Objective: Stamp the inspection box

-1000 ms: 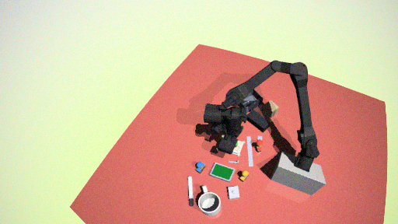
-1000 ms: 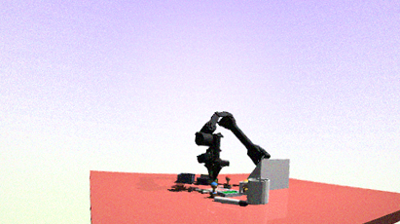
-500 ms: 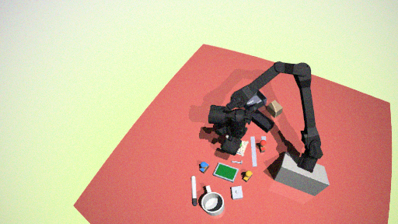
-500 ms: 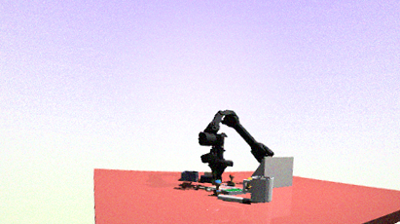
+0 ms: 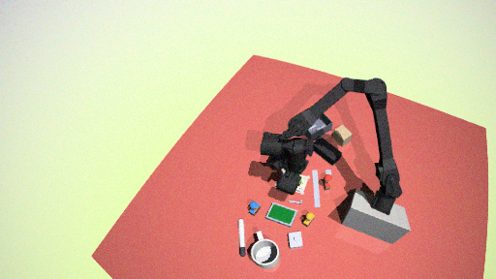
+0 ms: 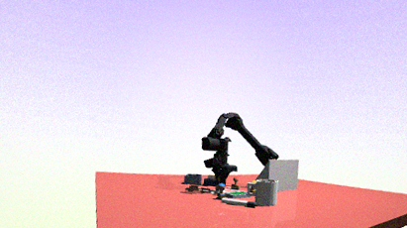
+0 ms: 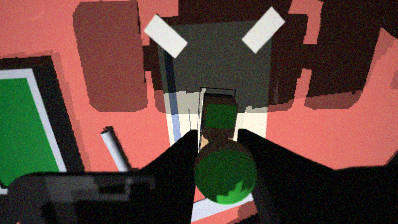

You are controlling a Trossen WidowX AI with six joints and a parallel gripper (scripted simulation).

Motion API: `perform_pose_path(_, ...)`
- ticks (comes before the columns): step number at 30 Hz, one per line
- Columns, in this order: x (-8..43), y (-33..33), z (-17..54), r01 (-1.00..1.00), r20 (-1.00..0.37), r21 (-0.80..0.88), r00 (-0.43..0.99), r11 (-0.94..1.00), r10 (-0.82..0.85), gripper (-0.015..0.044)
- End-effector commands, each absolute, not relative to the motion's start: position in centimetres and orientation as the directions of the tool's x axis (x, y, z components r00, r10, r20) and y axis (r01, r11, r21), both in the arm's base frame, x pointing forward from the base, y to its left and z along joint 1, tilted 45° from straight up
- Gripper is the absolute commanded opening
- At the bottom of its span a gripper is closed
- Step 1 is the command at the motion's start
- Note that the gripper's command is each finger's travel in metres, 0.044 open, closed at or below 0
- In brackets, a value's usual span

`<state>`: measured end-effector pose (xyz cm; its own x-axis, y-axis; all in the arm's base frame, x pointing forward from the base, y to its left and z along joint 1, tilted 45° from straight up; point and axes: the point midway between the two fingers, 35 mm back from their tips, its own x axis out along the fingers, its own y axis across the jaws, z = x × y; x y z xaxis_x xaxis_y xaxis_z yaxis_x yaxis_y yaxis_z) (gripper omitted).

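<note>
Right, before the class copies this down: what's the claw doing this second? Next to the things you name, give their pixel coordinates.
Claw [image 5: 289, 183] [image 6: 220, 184] [image 7: 217, 136]: closed on a green-knobbed stamp [image 7: 225, 172], held over the card [image 7: 254, 125].

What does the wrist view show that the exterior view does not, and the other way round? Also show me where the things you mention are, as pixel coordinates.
Only the wrist view: the box outline [image 7: 218, 89] printed on the card [image 7: 252, 122], and the green-topped stamp [image 7: 225, 172] held between the fingers of the tool [image 7: 217, 136] [image 6: 220, 183], above the card.

Only the exterior view: the mug [image 6: 266, 193], the blue-topped stamp [image 6: 220, 189] and the grey block [image 6: 284, 173] under the arm's base.

Both: the tool, the green pad [image 7: 25, 132] [image 6: 238, 194] and the red bench top [image 7: 305, 145] [image 6: 172, 221].
</note>
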<state>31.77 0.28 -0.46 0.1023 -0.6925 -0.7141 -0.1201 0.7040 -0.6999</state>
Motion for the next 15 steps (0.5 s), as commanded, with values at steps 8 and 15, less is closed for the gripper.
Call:
perform_pose_path(8,31.68,0.06,-0.64,-0.128,-0.711,-0.703,0.102,0.700,-0.695,0.0000)
perform_pose_path(15,31.69,-0.02,-0.72,-0.128,-0.711,-0.703,0.102,0.700,-0.695,0.0000)
